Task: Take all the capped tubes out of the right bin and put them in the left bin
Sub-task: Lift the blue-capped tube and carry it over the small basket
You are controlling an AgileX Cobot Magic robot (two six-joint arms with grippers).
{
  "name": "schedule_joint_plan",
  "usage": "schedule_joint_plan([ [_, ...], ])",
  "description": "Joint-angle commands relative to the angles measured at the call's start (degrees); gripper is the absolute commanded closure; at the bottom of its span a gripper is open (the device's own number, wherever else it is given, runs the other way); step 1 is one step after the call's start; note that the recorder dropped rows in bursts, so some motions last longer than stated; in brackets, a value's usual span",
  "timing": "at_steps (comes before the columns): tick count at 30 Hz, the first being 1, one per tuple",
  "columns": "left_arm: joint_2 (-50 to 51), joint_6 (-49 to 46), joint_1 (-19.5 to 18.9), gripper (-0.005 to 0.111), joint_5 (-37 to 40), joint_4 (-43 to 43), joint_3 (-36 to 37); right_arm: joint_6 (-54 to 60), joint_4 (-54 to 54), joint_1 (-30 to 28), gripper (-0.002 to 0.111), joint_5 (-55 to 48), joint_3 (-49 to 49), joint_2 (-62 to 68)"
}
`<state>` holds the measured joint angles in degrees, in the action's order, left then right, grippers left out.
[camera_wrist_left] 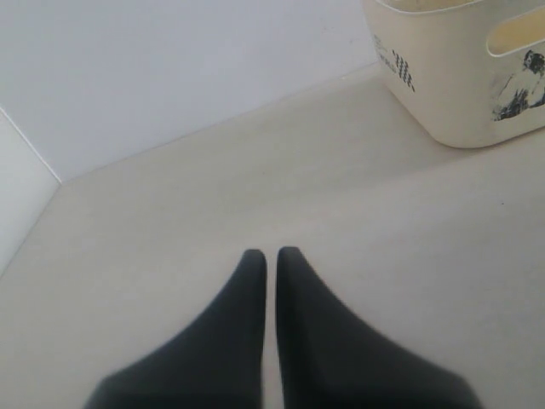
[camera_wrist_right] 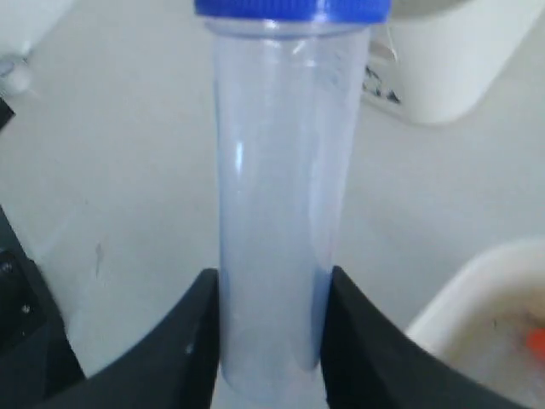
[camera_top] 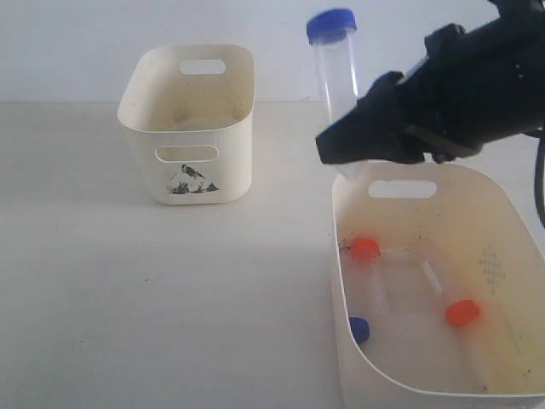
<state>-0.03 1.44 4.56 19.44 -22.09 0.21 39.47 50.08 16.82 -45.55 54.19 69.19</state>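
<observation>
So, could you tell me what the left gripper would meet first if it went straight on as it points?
Probably only bare tabletop: the left gripper, jaws shut, aims at open surface, with the left bin off to one side; depth is unclear.

Left pincer [camera_wrist_left: 271, 256] closed — left bin [camera_wrist_left: 464, 94] beyond

matte off-white tabletop [camera_top: 153, 290], plain pale wall [camera_top: 68, 43] rising behind it; straight seam between them

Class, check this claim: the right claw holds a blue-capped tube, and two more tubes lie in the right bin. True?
No: three tubes lie in the right bin, two orange-capped and one blue-capped, per the exterior view. The right claw does hold a blue-capped tube.
</observation>
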Motion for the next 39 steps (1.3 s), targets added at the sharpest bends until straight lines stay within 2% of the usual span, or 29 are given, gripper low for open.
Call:
schedule_joint_plan([
  [1,0.03,0.54,0.31,0.102,-0.18,0.16,-0.21,26.06,19.7,-0.21,0.108,4.13,-0.2,3.54],
  [4,0.03,0.54,0.31,0.102,-0.18,0.16,-0.21,33.39,32.99,-0.21,0.108,10.33,-0.12,9.18],
  [6,0.03,0.54,0.31,0.102,-0.18,0.16,-0.21,36.32,36.59,-0.21,0.108,12.08,2.21,14.19],
  [9,0.03,0.54,0.31,0.102,-0.18,0.16,-0.21,38.13,37.15,1.55,0.108,7.58,10.3,24.64],
  [13,0.03,0.54,0.31,0.102,-0.18,0.16,-0.21,40.86,37.15,5.85,0.108,13.36,18.08,31.94],
  [17,0.03,0.54,0.31,0.102,-0.18,0.16,-0.21,40.86,37.15,10.25,0.108,23.81,25.62,37.75],
  [21,0.03,0.54,0.31,0.102,-0.18,0.16,-0.21,40.76,37.15,14.09,0.108,39.48,29.93,41.09],
  [23,0.03,0.54,0.31,0.102,-0.18,0.16,-0.21,40.76,37.15,15.19,0.107,42.61,31.48,42.41],
  [25,0.03,0.54,0.31,0.102,-0.18,0.16,-0.21,40.07,37.15,15.33,0.097,42.47,33.27,43.67],
  [30,0.03,0.54,0.31,0.102,-0.18,0.16,-0.21,35.71,37.15,15.33,0.043,44.2,36.24,46.12],
  [31,0.03,0.54,0.31,0.102,-0.18,0.16,-0.21,34.85,37.15,15.33,0.04,44.39,36.5,46.37],
  [32,0.03,0.54,0.31,0.102,-0.18,0.16,-0.21,34.28,37.15,15.33,0.041,44.39,36.5,46.37],
  [34,0.03,0.54,0.31,0.102,-0.18,0.16,-0.21,33.78,37.15,15.33,0.054,43.57,36.5,46.37],
  [38,0.03,0.54,0.31,0.102,-0.18,0.16,-0.21,33.05,37.15,15.33,0.103,39.43,36.5,44.87],
  [39,0.03,0.54,0.31,0.102,-0.18,0.16,-0.21,32.88,36.95,15.33,0.108,38.17,36.5,44.3],
])
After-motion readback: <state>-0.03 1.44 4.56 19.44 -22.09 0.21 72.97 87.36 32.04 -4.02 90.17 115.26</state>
